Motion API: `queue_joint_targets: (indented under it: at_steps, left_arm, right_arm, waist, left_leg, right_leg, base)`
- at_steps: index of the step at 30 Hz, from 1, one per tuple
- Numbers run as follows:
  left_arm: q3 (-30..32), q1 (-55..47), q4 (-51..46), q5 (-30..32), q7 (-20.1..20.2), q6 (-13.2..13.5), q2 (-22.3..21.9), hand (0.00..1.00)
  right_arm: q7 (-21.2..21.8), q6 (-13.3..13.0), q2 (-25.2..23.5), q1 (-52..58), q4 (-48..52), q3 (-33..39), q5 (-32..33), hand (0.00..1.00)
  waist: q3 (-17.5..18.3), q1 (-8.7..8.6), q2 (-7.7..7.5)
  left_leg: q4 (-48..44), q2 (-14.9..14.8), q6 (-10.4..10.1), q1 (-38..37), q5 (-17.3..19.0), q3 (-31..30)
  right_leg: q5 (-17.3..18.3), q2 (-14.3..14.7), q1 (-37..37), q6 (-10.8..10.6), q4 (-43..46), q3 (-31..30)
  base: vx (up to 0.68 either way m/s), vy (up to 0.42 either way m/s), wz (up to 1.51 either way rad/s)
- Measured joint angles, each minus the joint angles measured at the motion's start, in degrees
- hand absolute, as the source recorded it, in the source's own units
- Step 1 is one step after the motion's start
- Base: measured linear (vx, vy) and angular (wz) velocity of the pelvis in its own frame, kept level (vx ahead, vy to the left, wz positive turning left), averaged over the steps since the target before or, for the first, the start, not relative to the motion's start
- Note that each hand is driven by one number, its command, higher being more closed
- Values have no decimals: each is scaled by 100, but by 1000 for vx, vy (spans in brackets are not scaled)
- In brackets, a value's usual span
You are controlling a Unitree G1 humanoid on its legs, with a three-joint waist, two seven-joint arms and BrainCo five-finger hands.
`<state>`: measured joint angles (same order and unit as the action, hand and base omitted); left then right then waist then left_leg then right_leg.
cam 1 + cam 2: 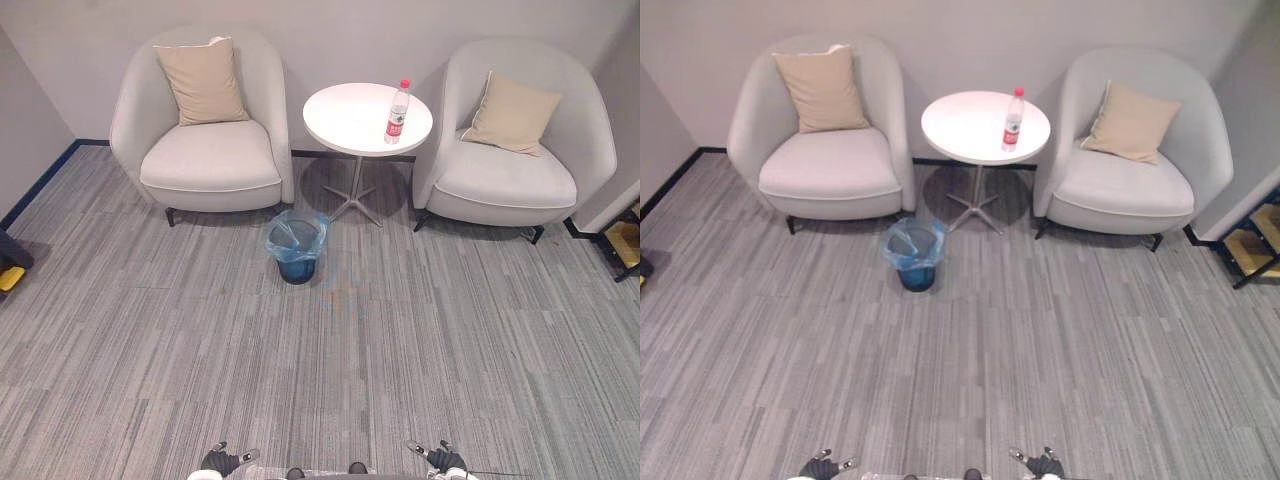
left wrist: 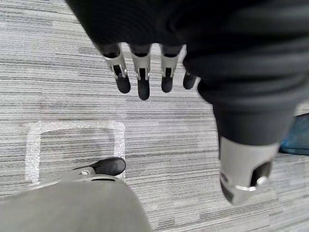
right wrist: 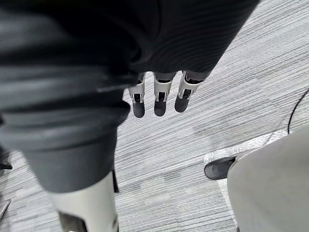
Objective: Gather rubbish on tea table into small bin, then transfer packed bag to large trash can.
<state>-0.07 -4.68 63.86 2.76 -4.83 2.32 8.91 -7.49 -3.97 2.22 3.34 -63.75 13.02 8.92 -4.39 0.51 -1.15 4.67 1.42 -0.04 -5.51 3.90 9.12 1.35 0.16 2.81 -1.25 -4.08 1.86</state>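
A clear plastic bottle (image 1: 398, 112) with a red cap and label stands upright on the round white tea table (image 1: 350, 120), near its right edge. On the carpet in front of the table stands a small bin (image 1: 297, 247) lined with a blue bag. My left hand (image 1: 229, 460) and right hand (image 1: 440, 458) hang low at the near edge, far from the table. In the wrist views the left hand's fingers (image 2: 142, 72) and the right hand's fingers (image 3: 159, 94) are straight over bare carpet and hold nothing.
Two light grey armchairs (image 1: 205, 130) (image 1: 520, 140), each with a beige cushion, flank the table against the wall. Grey striped carpet (image 1: 320, 370) stretches between me and the bin. A wooden stand (image 1: 625, 240) sits at the far right edge.
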Motion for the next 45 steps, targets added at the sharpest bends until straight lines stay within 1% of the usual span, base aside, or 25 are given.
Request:
queue_joint_targets:
  at_steps: [2, 4, 7, 13, 15, 17, 18, 23, 24, 25, 26, 27, 28, 29, 30, 32, 34, 35, 38, 39, 41, 42, 43, 44, 45]
  left_arm:
    - [-108, 78, 10, -7, 2, -3, 32, 0]
    - [-110, 136, 2, -23, 0, -9, 41, 0]
    - [-157, 258, -11, -71, -1, -16, 111, 0]
    - [-209, 543, -89, -75, 17, 9, -222, 0]
    - [-103, 561, -141, -75, 19, 5, -274, 0]
    - [207, 562, -363, -119, 20, 14, -421, 0]
    - [316, 566, -385, -138, 4, 29, -489, 0]
    - [364, 564, -523, -189, -2, 110, -562, 0]
    - [428, 557, -598, -198, -4, 120, -606, 0]
    - [432, 558, -599, -197, -3, 121, -609, 0]
    - [470, 546, -593, -199, -6, 125, -650, 0]
    - [482, 513, -591, -206, -4, 131, -656, 0]
    - [554, 484, -611, -261, -1, 141, -648, 0]
    - [587, 478, -639, -284, -5, 144, -564, 0]
    - [589, 479, -651, -291, -7, 141, -529, 0]
    - [581, 460, -691, -298, -14, 117, -523, 0]
    - [489, 405, -701, -312, -17, 104, -520, 0]
    - [362, 405, -705, -334, -18, 106, -519, 0]
    - [236, 457, -693, -413, -1, 100, -585, 0]
    - [238, 455, -691, -421, 1, 101, -649, 0]
    - [243, 466, -680, -460, -3, 102, -654, 0]
    - [236, 491, -607, -460, -3, 107, -627, 0]
    - [230, 503, -554, -459, -3, 105, -611, 0]
    - [167, 496, -496, -459, -4, 109, -565, 0]
    - [87, 467, -443, -458, 2, 105, -497, 0]
  right_arm:
    - [0, 4, 1, -18, 0, 0, -1, 0]
    - [2, 3, 10, -121, 23, -3, -1, 0]
    - [-6, -2, 5, -234, 36, -25, 4, 0]
    - [-25, -16, 49, -180, 213, -40, 6, 0]
    - [-29, -29, 35, -136, 230, -49, 13, 0]
    - [-47, -51, 50, -74, 405, -54, 25, 0]
    - [-70, -60, 89, -83, 446, -54, 26, 0]
    - [-163, -62, 28, -96, 480, 1, 23, 0]
    - [-179, -60, 20, -84, 492, 24, 23, 0]
    - [-181, -60, 20, -86, 492, 24, 23, 0]
    - [-191, -61, 32, -97, 488, 18, 22, 0]
    - [-191, -62, 57, -101, 473, -2, 16, 0]
    - [-191, -54, 29, -119, 439, -28, 15, 0]
    - [-176, -58, -64, -117, 450, -51, 7, 0]
    - [-175, -57, -122, -117, 460, -49, 4, 0]
    - [-150, -53, -189, -99, 488, -53, -3, 0]
    - [-136, -59, -189, -20, 691, -98, -9, 0]
    - [-112, -64, -187, -4, 789, -104, -10, 0]
    - [-77, -65, -158, -24, 909, -120, -15, 0]
    - [-63, -67, -124, -47, 900, -124, -14, 0]
    - [-28, -69, -95, -70, 897, -133, -14, 0]
    - [-23, -77, -58, -106, 885, -150, -13, 0]
    - [-18, -76, -30, -117, 876, -176, -13, 0]
    - [-17, -74, 2, -105, 847, -238, -14, 0]
    - [-14, -73, -7, -55, 742, -258, 4, 0]
  waist:
    - [-10, 4, 4]
    - [-121, 13, 42]
    - [-275, -20, 2]
    - [-359, -103, 74]
    - [-384, -99, 19]
    - [-545, 9, 174]
    - [-600, 24, 207]
    - [-620, 74, 246]
    - [-628, 163, 227]
    - [-628, 172, 226]
    - [-608, 244, 261]
    - [-599, 292, 279]
    - [-561, 307, 178]
    - [-491, 306, -11]
    - [-466, 309, -88]
    - [-453, 400, -122]
    - [-428, 380, -109]
    - [-403, 296, -97]
    - [-414, 200, -91]
    - [-460, 195, -8]
    - [-467, 158, 24]
    - [-468, 139, 72]
    - [-468, 121, 96]
    - [-460, 82, 86]
    - [-400, -9, -28]
  left_leg:
    - [-159, -32, -2, 113, 115, 141]
    - [-450, -130, -13, 296, 290, 533]
    - [-659, -148, -58, 418, 402, 790]
    - [-1599, -562, -380, 514, 964, 808]
    - [-2823, -837, -483, 965, 1068, 889]
    - [-4577, -1313, -376, 1627, 1029, 898]
    - [-4939, -1359, -411, 1807, 1103, 825]
    - [-4101, -997, -446, 2313, 1221, 619]
    - [-3091, -722, -335, 2372, 953, 588]
    - [-3035, -707, -335, 2372, 927, 584]
    - [-2242, -556, -355, 2320, 567, 393]
    - [-2093, -519, -264, 2284, 177, 295]
    - [-2127, -397, -71, 2241, 146, 345]
    - [-2209, -280, -17, 2267, 360, 488]
    - [-2250, -251, 11, 2244, 475, 580]
    - [-2308, -246, 98, 1969, 684, 804]
    - [-2184, -157, 173, 1470, 902, 908]
    - [-2146, -124, 192, 1283, 1007, 877]
    - [-1834, -58, 192, 654, 1112, 723]
    - [-1675, -121, 192, 346, 1111, 646]
    - [-1578, -272, 191, 71, 1111, 561]
    - [-1520, -421, 190, -45, 1110, 445]
    - [-1506, -510, 187, -80, 1109, 400]
    - [-1483, -561, 123, -123, 1107, 278]
    - [-1482, -535, -120, -197, 1160, 75]
  right_leg:
    - [13, 19, -152, -7, 109, -111]
    - [296, 53, -652, 17, 799, -178]
    - [485, -294, -1084, 39, 1418, 772]
    - [896, -99, -933, 226, 1670, 851]
    - [953, -30, -807, 320, 1666, 828]
    - [939, 133, -483, 370, 1601, 679]
    - [959, 154, -356, 404, 1554, 546]
    - [983, -55, 8, 428, 1147, 193]
    - [1041, -206, 154, 356, 957, 45]
    - [1050, -216, 159, 348, 953, 31]
    - [1153, -250, 212, 260, 898, -89]
    - [1230, -248, 203, 175, 874, -187]
    - [1331, -371, 232, 95, 879, -306]
    - [1375, -525, 249, -51, 953, -297]
    - [1410, -590, 166, -120, 1132, -294]
    - [1481, -676, -205, -284, 2212, -268]
    - [1384, -850, -761, -874, 3878, -182]
    - [1304, -937, -1071, -1036, 4672, -72]
    - [1468, -1262, -1734, -659, 5805, 704]
    - [1604, -1272, -1846, -421, 5658, 1038]
    - [1702, -1178, -2033, -238, 5105, 1335]
    - [1672, -969, -2217, -217, 4432, 1364]
    - [1528, -831, -2324, -182, 3941, 1326]
    - [1099, -645, -2396, -157, 3104, 1229]
    - [117, -509, -2357, 57, 2020, 945]
  base:
    - [-11, -3, -36]
    - [-20, -2, -84]
    - [-18, -19, -57]
    - [83, -114, -4]
    - [153, -189, -6]
    - [252, -166, -40]
    - [228, -61, -50]
    - [207, 80, -40]
    - [229, 165, -28]
    - [292, 232, -45]
    - [169, 152, -41]
    - [287, 280, -59]
    - [326, 278, -42]
    - [420, 277, -34]
    - [463, 216, -40]
    - [400, 172, -56]
    - [350, 165, -33]
    - [380, 138, 14]
    - [399, 63, 24]
    - [415, -11, 23]
    - [464, -133, 28]
    - [461, -196, 32]
    - [391, -205, 40]
    - [427, -241, 58]
    - [454, -270, 67]
